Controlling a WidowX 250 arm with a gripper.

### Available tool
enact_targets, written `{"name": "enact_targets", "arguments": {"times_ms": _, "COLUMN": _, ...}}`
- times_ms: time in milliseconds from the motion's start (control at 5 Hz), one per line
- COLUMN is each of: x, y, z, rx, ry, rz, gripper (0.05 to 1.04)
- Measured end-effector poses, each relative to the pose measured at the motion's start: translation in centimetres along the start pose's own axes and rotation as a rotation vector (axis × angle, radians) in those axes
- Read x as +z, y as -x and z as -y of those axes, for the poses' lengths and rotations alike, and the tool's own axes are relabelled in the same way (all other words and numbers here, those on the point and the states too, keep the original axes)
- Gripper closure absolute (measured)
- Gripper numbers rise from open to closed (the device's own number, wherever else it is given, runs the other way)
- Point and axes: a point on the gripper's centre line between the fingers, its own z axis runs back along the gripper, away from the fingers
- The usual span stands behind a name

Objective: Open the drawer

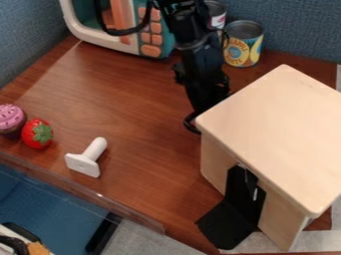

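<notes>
The pale wooden drawer box [276,134] stands at the right, its flat top tilted across the view and one side facing the lower left. My arm comes down from the top edge, and the gripper end [212,92] passes out of sight behind the box's upper left edge. Two flat black pieces [230,221] stand against the lower left side, one upright and one slanting outward onto the table. Whether they belong to the gripper or to the box I cannot tell. How far the drawer is out is hidden.
A white stamp-shaped piece [87,158], a toy strawberry [37,133] and a pink-topped cupcake [11,119] lie at the left. Behind are a toy microwave [158,42] and a pineapple can [243,44]. A clear ledge [80,191] borders the front.
</notes>
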Motion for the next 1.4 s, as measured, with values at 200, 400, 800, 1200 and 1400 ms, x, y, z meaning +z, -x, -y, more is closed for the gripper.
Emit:
{"name": "enact_targets", "arguments": {"times_ms": 200, "x": 0.9, "y": 0.1, "z": -3.3, "rx": 0.048, "ry": -0.018, "rz": 0.004, "gripper": 0.976}}
{"name": "enact_targets", "arguments": {"times_ms": 400, "x": 1.5, "y": 0.0, "z": -5.8, "rx": 0.079, "ry": -0.020, "rz": 0.005, "gripper": 0.976}}
{"name": "enact_targets", "arguments": {"times_ms": 800, "x": 2.9, "y": 0.1, "z": -9.6, "rx": 0.119, "ry": -0.049, "rz": 0.010, "gripper": 0.976}}
{"name": "enact_targets", "arguments": {"times_ms": 1200, "x": 3.4, "y": -0.1, "z": -11.1, "rx": 0.012, "ry": -0.018, "rz": -0.058, "gripper": 0.977}}
{"name": "enact_targets", "arguments": {"times_ms": 1400, "x": 3.0, "y": -0.1, "z": -11.3, "rx": -0.067, "ry": 0.014, "rz": -0.123, "gripper": 0.977}}
